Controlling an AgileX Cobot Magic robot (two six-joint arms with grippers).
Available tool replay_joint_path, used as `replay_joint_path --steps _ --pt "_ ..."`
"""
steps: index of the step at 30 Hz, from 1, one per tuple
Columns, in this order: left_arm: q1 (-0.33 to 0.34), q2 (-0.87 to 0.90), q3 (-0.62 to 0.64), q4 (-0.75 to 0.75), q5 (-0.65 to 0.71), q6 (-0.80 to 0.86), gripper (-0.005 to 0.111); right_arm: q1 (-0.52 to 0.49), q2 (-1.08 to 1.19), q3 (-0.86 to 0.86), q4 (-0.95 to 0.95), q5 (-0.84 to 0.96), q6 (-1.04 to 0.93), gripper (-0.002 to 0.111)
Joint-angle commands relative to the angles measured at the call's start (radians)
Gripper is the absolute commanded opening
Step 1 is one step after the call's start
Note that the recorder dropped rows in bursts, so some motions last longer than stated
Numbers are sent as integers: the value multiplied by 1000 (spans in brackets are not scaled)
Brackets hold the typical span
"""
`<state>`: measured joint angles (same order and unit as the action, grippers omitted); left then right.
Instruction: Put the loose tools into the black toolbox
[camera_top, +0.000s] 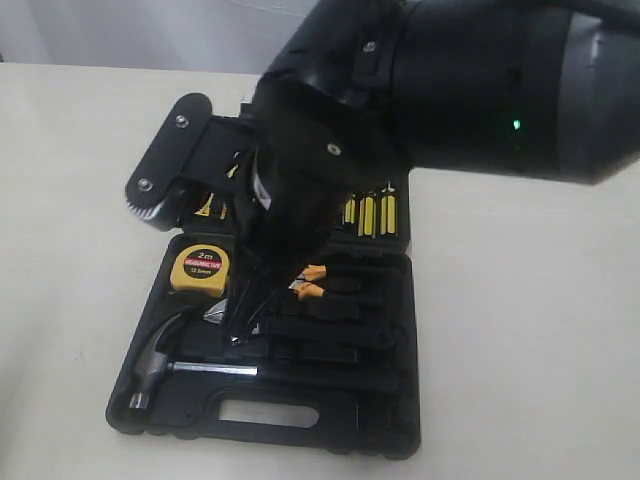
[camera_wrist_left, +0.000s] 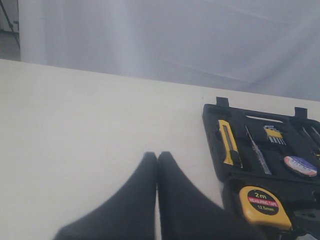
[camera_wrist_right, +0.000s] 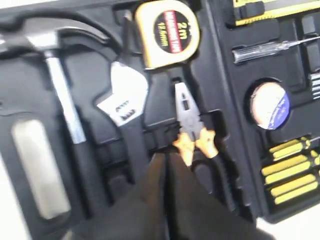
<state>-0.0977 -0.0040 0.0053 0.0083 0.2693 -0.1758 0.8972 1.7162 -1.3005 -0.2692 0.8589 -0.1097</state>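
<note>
Since utility knife (camera_wrist_left: 229, 142), tape roll (camera_wrist_right: 270, 105), tape measure (camera_wrist_right: 167, 32) and pliers (camera_wrist_right: 192, 125) sit in the toolbox (camera_top: 380, 440), loading appears complete; left gripper (camera_wrist_left: 157, 165) and right gripper (camera_wrist_right: 166, 165) closed, empty.

We're over the cream table (camera_wrist_left: 75, 125) with the left gripper (camera_wrist_left: 157, 157) pinched tight, fingers pressed together, and beside it the black toolbox (camera_wrist_left: 212, 131) lies open, showing the yellow-black utility knife (camera_wrist_left: 228, 142), black tape roll (camera_wrist_left: 300, 166) and yellow tape measure (camera_wrist_left: 263, 206).

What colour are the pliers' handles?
Orange and black; the pliers show best in the right wrist view.
</note>
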Motion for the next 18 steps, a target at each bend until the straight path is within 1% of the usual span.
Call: replay_joint_path --steps 1,3,4,5,6,8,11,13,15,18 --pt "-6 4 -5 -8 3 0 0 137 -27 -1 -109 91 224 -1" --pt "-6 4 -5 -8 3 0 0 188 -27 -1 -126 115 273 -1" --pt "-6 4 -5 -8 3 0 0 238 -25 2 -136 124 318 -1" --pt "-6 4 -5 -8 3 0 0 256 -25 3 -141 124 337 -1" --pt "-6 4 -5 -8 3 0 0 293 -25 12 -165 124 415 -1" --pt "-6 4 -5 -8 3 0 0 330 -25 34 -201 115 509 -1" --pt "-6 4 -5 -8 3 0 0 370 -19 94 -217 92 578 -1" --pt "-6 4 -5 -8 3 0 0 407 -1 158 -285 51 674 -1" --pt "-6 4 -5 -8 3 0 0 422 26 199 -334 6 734 -1" --pt "-6 4 -5 -8 3 0 0 425 63 220 -334 -60 750 -1"
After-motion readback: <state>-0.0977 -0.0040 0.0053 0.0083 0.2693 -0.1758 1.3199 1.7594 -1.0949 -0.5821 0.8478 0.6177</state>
